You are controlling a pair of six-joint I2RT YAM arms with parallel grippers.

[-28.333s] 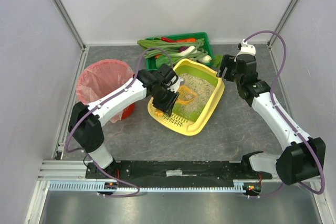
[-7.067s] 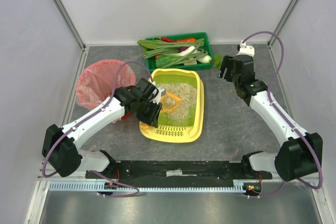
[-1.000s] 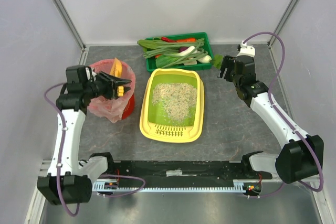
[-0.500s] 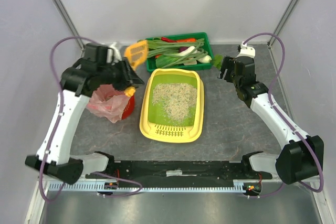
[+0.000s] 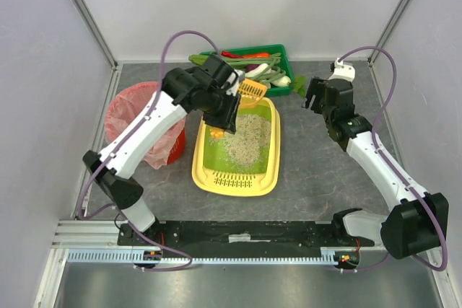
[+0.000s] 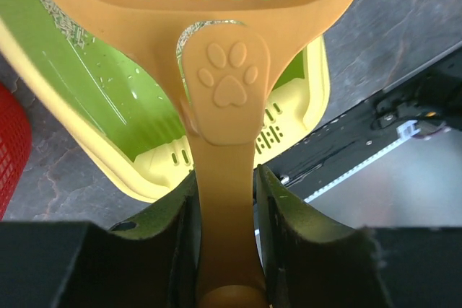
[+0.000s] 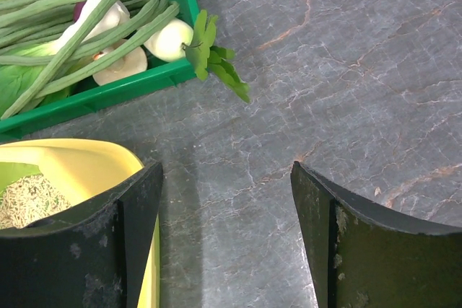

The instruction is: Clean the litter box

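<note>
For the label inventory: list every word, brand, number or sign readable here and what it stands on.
No words, brands or numbers can be read in any view.
Embossed paw-print sign: on the handle of the orange scoop.
The litter box, green crate and red bin show no lettering.

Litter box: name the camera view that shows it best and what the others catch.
Top external: nearly the whole litter box shows, yellow rim, green inside, litter, slotted ledge toward the arm bases. Left wrist shows only its ledge end behind the scoop. Right wrist shows one yellow corner with some litter.
</note>
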